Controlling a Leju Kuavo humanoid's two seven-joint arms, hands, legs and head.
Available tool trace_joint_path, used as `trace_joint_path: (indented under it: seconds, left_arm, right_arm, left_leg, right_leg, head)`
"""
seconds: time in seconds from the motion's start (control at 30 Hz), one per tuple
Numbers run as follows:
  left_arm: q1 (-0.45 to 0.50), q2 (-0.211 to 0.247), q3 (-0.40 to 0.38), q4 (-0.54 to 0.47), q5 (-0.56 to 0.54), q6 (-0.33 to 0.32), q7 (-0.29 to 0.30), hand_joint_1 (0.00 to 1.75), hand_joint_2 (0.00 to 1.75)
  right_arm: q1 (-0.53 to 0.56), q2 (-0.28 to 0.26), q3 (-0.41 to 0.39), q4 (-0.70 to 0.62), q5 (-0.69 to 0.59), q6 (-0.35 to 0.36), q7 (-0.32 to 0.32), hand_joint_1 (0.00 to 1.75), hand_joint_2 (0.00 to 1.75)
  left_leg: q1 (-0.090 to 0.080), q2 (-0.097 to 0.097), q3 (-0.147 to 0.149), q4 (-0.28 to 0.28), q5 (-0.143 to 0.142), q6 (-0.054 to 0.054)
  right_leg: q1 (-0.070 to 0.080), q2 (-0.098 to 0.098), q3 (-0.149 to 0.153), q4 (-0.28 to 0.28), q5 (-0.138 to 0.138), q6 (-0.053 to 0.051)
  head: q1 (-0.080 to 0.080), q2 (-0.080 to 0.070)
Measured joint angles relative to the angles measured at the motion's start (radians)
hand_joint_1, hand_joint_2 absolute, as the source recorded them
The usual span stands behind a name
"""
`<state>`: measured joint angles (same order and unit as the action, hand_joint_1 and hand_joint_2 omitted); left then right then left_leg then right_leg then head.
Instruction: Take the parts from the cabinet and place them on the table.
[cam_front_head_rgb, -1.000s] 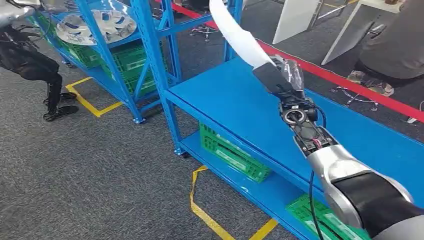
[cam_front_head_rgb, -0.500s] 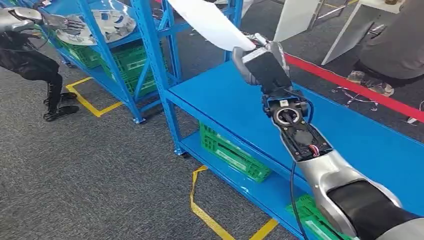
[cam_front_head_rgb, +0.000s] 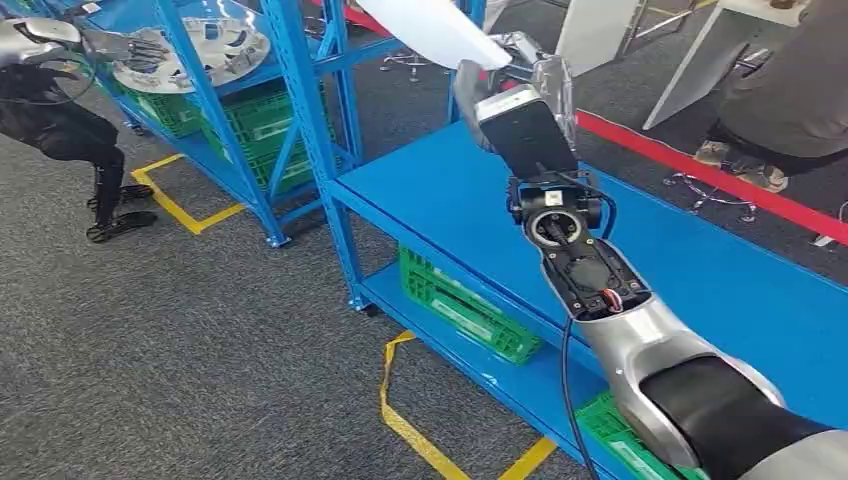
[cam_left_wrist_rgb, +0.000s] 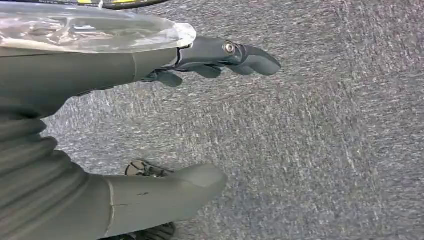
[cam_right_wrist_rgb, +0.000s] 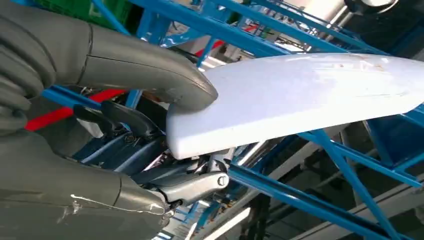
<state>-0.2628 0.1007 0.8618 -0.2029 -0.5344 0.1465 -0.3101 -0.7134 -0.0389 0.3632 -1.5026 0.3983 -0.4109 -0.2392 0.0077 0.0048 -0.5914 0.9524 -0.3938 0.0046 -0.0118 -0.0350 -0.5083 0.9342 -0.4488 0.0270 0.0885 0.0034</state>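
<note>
Right hand (cam_front_head_rgb: 515, 95) grips white part (cam_front_head_rgb: 435, 28), far end cut off; left hand (cam_left_wrist_rgb: 150, 120) empty.

You have a blue table (cam_front_head_rgb: 460, 215) ahead of you, its broad top bare blue under the raised arm. On its lower shelf (cam_front_head_rgb: 520, 385) sit two green crates: one (cam_front_head_rgb: 465, 305) near the corner leg, another (cam_front_head_rgb: 640, 440) further along, partly hidden by the arm. To the far left stands the blue cabinet (cam_front_head_rgb: 215, 105); a silvery round part (cam_front_head_rgb: 215, 50) lies on its upper shelf, and green crates (cam_front_head_rgb: 255, 130) sit on the level below. Both units stand on grey carpet floor (cam_front_head_rgb: 200, 350), where yellow tape lines (cam_front_head_rgb: 400, 415) run by the table's corner and beside the cabinet.
</note>
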Motion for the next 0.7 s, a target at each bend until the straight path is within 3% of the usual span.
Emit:
trace_joint_path:
  seconds: [0.27,0.47,0.7]
  left_arm:
    - [0.001,0.001,0.01,0.0,-0.002,0.005,-0.014,0.0,0.0]
    - [0.003,0.001,0.014,0.0,0.003,0.069,-0.038,0.0,0.0]
    - [0.007,0.001,0.016,0.0,0.008,0.095,-0.047,0.0,0.0]
  right_arm:
    - [0.003,0.011,0.01,-0.008,-0.001,0.0,0.002,1.75,1.75]
    - [0.004,0.019,0.011,-0.008,-0.025,0.013,-0.001,1.75,1.75]
    - [0.004,0.034,0.012,-0.008,-0.092,0.009,-0.028,1.75,1.75]
  left_leg:
    - [0.0,0.0,0.0,0.0,0.0,0.0]
    - [0.0,0.0,0.0,0.0,0.0,0.0]
    - [0.0,0.0,0.0,0.0,0.0,0.0]
  right_leg:
    - [0.0,0.0,0.0,0.0,0.0,0.0]
    - [0.0,0.0,0.0,0.0,0.0,0.0]
    - [0.001,0.0,0.0,0.0,0.0,-0.001]
  head:
    - [0.0,0.0]
    - [0.0,0.0]
    - [0.0,0.0]
